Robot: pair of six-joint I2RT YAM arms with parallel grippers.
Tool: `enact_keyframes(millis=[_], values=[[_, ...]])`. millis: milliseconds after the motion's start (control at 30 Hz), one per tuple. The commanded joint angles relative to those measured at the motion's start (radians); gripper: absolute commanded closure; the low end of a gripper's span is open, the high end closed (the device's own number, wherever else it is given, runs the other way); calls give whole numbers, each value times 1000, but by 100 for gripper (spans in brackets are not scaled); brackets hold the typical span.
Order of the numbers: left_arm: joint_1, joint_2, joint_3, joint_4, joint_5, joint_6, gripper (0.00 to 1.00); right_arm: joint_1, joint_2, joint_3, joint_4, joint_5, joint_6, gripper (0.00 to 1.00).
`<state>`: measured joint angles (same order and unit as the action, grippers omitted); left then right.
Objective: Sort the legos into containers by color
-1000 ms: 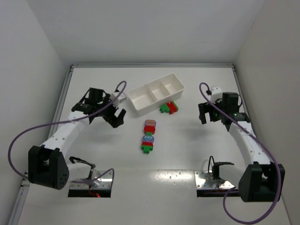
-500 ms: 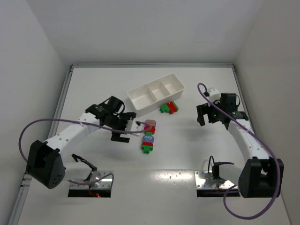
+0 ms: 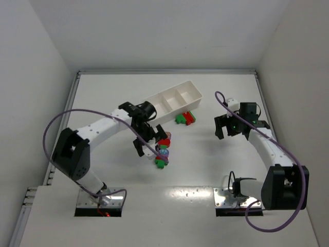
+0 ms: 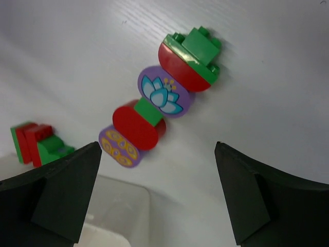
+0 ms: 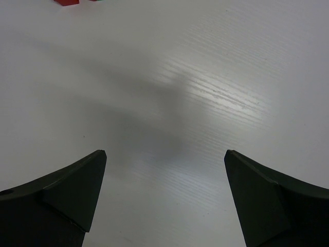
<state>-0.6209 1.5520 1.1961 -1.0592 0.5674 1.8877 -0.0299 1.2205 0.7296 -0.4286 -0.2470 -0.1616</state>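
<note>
A multicolour stack of legos (image 3: 163, 151) lies on the table; in the left wrist view this stack (image 4: 159, 98) shows green, red and purple flower-printed pieces. My left gripper (image 3: 150, 142) hovers open just left of it, and the stack sits beyond my fingertips (image 4: 77, 175), not between them. A small red and green lego cluster (image 3: 185, 118) rests by the white tray of containers (image 3: 172, 100), and the same cluster (image 4: 36, 146) appears at the wrist view's left. My right gripper (image 3: 224, 128) hangs open over bare table (image 5: 165, 153), holding nothing.
A tray corner (image 4: 115, 213) shows low between the left fingers. White walls enclose the table on three sides. A sliver of a red lego (image 5: 67, 1) peeks in at the top edge of the right wrist view.
My left arm has swung right, from beside the tray's left end over to the lego stack. The right arm has hardly moved. Both grippers stayed open.
</note>
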Motion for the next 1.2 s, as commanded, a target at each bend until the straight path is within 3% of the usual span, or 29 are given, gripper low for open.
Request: enact_keyframes(millis=[0,233,767,1167], values=[[-51,121,80,-156,81,277,0,5,-1,17,14,-5,-3,0],[-85,204,62,-91,57,416,1,-4,20,36,-7,20,-3,0],[-48,408,198,-171,51,1019,2,-4,71,27,-25,51,-3,0],[-39,479,230,-104,88,1211,2,-4,131,27,-25,51,-12,0]])
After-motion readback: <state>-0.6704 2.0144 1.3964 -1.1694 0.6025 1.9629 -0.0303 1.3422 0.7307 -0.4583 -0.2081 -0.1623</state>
